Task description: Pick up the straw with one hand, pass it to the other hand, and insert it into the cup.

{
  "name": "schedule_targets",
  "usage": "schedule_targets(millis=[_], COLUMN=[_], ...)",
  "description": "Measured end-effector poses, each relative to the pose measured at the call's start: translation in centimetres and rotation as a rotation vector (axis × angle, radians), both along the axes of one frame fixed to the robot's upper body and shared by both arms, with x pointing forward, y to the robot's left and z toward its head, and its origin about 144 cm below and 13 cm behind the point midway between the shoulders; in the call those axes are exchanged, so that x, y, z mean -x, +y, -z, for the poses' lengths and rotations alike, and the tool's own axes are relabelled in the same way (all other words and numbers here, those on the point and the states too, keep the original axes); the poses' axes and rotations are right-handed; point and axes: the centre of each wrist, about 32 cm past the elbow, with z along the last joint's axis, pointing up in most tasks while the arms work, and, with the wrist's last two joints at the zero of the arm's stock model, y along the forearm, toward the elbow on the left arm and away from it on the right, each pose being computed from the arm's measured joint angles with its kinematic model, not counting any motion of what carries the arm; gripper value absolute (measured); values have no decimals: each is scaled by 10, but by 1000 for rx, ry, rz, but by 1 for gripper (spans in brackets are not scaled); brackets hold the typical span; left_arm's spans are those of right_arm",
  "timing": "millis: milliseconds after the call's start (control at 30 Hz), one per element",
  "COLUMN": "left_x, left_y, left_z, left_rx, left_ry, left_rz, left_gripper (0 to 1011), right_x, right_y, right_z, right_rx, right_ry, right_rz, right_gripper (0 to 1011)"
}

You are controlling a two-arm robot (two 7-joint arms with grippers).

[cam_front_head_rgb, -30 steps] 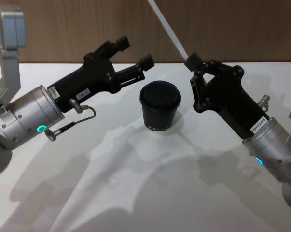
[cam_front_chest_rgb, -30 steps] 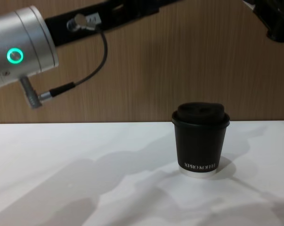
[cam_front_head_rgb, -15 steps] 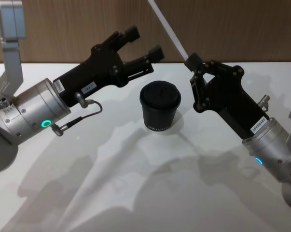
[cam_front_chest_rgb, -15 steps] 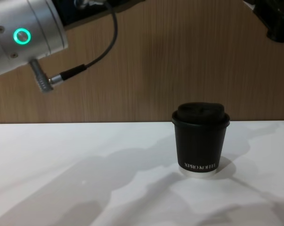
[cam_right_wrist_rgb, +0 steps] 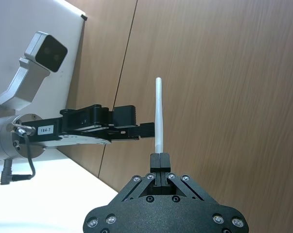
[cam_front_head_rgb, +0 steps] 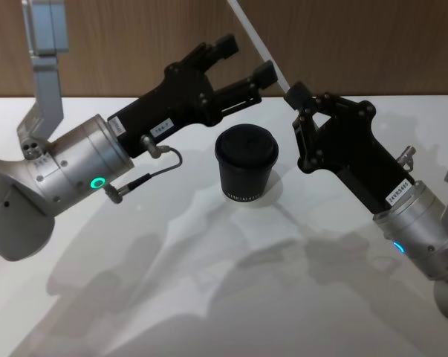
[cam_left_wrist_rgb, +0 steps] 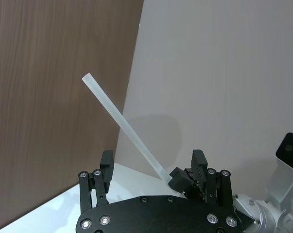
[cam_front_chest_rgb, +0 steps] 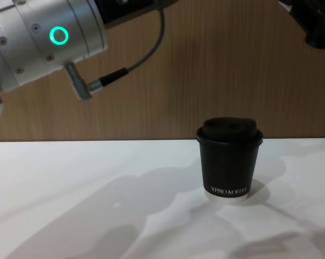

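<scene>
The white straw (cam_front_head_rgb: 255, 39) slants up and away from my right gripper (cam_front_head_rgb: 293, 95), which is shut on its lower end above and right of the cup (cam_front_head_rgb: 246, 161). In the right wrist view the straw (cam_right_wrist_rgb: 158, 115) stands straight up from the shut right gripper (cam_right_wrist_rgb: 158, 159). My left gripper (cam_front_head_rgb: 246, 59) is open, with its fingertips close beside the straw above the cup. In the left wrist view the straw (cam_left_wrist_rgb: 123, 125) runs across the gap of the left gripper (cam_left_wrist_rgb: 153, 164) without touching either finger. The black lidded cup (cam_front_chest_rgb: 229, 162) stands upright on the table.
The white table (cam_front_head_rgb: 209, 282) spreads out around the cup. A wood-panel wall (cam_front_head_rgb: 357, 37) rises right behind it. The left arm's silver wrist (cam_front_chest_rgb: 49, 40) with its green ring and grey cable hangs high on the left in the chest view.
My left gripper has moved right and upward, still open, from left of the cup to beside the straw. The right gripper, the straw and the cup have stayed put.
</scene>
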Motion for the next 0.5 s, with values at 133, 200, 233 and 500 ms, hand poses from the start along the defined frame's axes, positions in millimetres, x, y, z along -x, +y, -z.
schedule_targets(millis=[133,200,233,500], left_x=[-2,-3,-3,-6], left_y=[-6,-7,-8,-12], left_z=[0,0,0,0], left_rx=[11,15,17,33], left_ry=[6,9,10,21], left_rz=[4,3,3,-20], left_gripper=[1002,1002,1002,1001], right_x=[0,0,0,0], right_y=[0,0,0,0], right_z=[0,0,0,0], right_rx=[0,0,0,0], right_ry=[0,0,0,0], right_rz=[0,0,0,0], right_gripper=[0,0,0,0])
